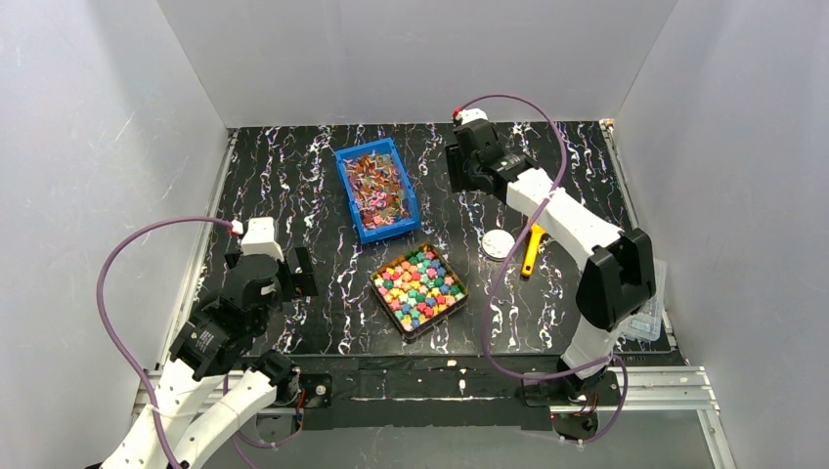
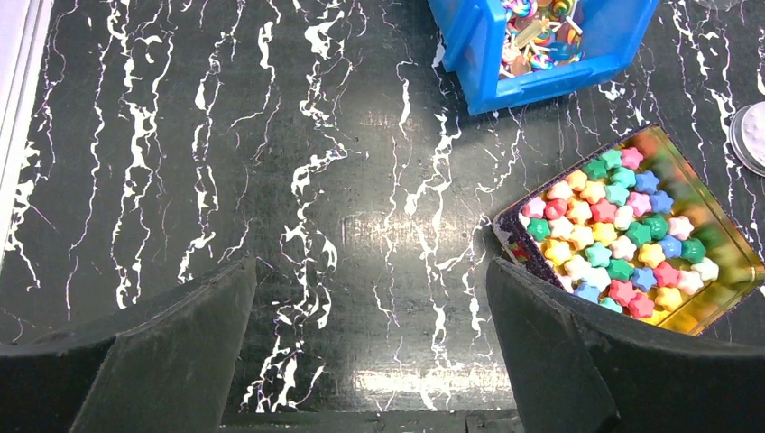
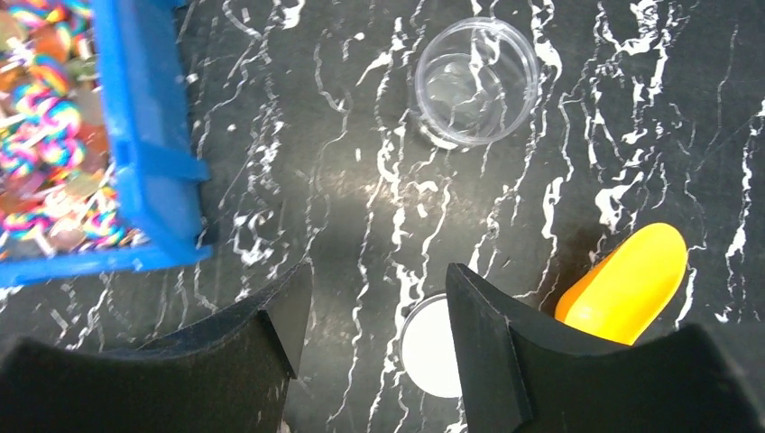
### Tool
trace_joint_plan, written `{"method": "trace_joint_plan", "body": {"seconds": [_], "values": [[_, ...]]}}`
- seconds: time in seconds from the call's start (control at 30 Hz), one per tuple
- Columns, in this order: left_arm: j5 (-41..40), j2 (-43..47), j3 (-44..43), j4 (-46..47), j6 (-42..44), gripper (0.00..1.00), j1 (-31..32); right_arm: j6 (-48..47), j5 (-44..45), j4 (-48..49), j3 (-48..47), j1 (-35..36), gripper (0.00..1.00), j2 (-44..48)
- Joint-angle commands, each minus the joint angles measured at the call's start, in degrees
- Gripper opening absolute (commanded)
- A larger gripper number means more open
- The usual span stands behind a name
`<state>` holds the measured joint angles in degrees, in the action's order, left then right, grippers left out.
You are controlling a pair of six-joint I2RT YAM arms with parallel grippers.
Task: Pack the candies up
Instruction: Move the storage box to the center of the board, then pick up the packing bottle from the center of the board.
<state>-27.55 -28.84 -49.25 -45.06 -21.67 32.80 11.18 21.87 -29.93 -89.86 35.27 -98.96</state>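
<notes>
The candies (image 1: 420, 284), small star-shaped sweets in many colours, fill a shallow gold tin (image 1: 458, 306) in the middle of the table; the left wrist view shows the candies (image 2: 622, 234) at its right. My left gripper (image 1: 269, 262) hovers open to the left of the tin, and the left gripper (image 2: 372, 271) has only bare table between its fingers. My right gripper (image 1: 467, 176) hangs open at the back right, beside the blue bin. Below the right gripper (image 3: 379, 275) lie a clear empty cup (image 3: 475, 81) and a white lid (image 3: 431, 347). Nothing is held.
A blue bin (image 1: 346, 195) of wrapped sweets and lollipops stands behind the tin. A yellow scoop (image 1: 533, 249) and the white lid (image 1: 498, 244) lie right of the tin. A clear plastic box (image 1: 647, 318) sits at the right edge. White walls enclose the table.
</notes>
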Motion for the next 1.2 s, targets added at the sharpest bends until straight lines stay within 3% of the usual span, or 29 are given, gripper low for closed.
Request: {"method": "trace_joint_plan", "body": {"seconds": [0.0, 0.43, 1.0, 1.17], "values": [[0.26, -0.75, -1.33, -0.39, -0.18, 0.99, -0.10, -1.29, -1.70, 0.25, -5.96, -2.90, 0.66, -4.81], [0.71, -1.06, -1.28, 0.01, 0.14, 0.99, -0.10, 0.17, -5.62, -5.24, -25.89, -8.57, 0.63, -22.49], [1.02, -1.65, -1.37, 0.41, 0.61, 0.99, -0.19, 0.66, -6.28, -4.11, -30.02, -10.11, 0.53, -32.78], [0.88, -1.79, -1.46, 0.41, 0.66, 0.99, -0.19, 0.30, -6.86, -4.44, -31.09, -10.40, 0.43, -34.15]]}}
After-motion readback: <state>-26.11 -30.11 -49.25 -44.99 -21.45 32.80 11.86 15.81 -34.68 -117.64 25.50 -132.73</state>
